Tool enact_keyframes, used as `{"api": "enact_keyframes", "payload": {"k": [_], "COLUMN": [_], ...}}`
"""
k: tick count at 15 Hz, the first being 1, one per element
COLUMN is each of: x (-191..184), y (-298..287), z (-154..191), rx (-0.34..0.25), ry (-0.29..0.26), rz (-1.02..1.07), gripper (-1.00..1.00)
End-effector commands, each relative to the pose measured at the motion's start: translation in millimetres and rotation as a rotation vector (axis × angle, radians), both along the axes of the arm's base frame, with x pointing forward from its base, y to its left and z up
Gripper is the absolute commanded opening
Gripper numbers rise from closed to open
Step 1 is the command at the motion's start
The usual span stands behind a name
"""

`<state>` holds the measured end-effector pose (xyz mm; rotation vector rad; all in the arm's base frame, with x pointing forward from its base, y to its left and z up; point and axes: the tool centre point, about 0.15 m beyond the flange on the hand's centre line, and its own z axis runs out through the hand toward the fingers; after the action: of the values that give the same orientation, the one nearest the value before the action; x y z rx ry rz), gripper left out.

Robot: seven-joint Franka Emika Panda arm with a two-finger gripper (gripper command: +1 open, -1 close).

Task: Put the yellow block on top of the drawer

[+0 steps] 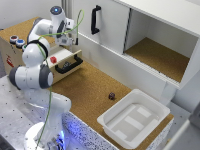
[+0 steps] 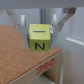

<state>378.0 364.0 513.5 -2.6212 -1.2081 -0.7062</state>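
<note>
In the wrist view the yellow block (image 2: pixel 40 39), marked with a black N, sits between my two fingertips (image 2: pixel 24 32), which press on its sides. It is at the edge of the box's cork top (image 2: pixel 17 57); I cannot tell whether it rests on the cork or hangs just above it. In the exterior view my gripper (image 1: pixel 75 43) is over the tan box, above the light wooden drawer (image 1: pixel 67 59) with its black bar handle (image 1: pixel 70 65) and a small red object inside (image 1: pixel 53 60). The block is hidden there.
Coloured buttons (image 1: pixel 16 41) sit on the box top. A big white cabinet (image 1: pixel 112 22) with a vertical black handle (image 1: pixel 95 20) and an open compartment (image 1: pixel 160 55) stands behind. A white tub (image 1: pixel 135 117) and a small dark object (image 1: pixel 111 95) lie on the cork table.
</note>
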Motion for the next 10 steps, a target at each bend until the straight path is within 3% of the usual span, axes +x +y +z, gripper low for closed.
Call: {"api": "enact_keyframes", "payload": {"k": [1,3,5,10], "x": [-2,-17,-24,-32], "y": [70,73,72,88], "z": [-16,-35,-47,-62], "rx": [-0.281,-0.391,-0.444,-0.428], "ry": [0.215,0.207,0.209,0.243], "rz": [0.227,0.303,0.335,0.414], "gripper": [-1.0,-1.0,-1.0,-1.0]}}
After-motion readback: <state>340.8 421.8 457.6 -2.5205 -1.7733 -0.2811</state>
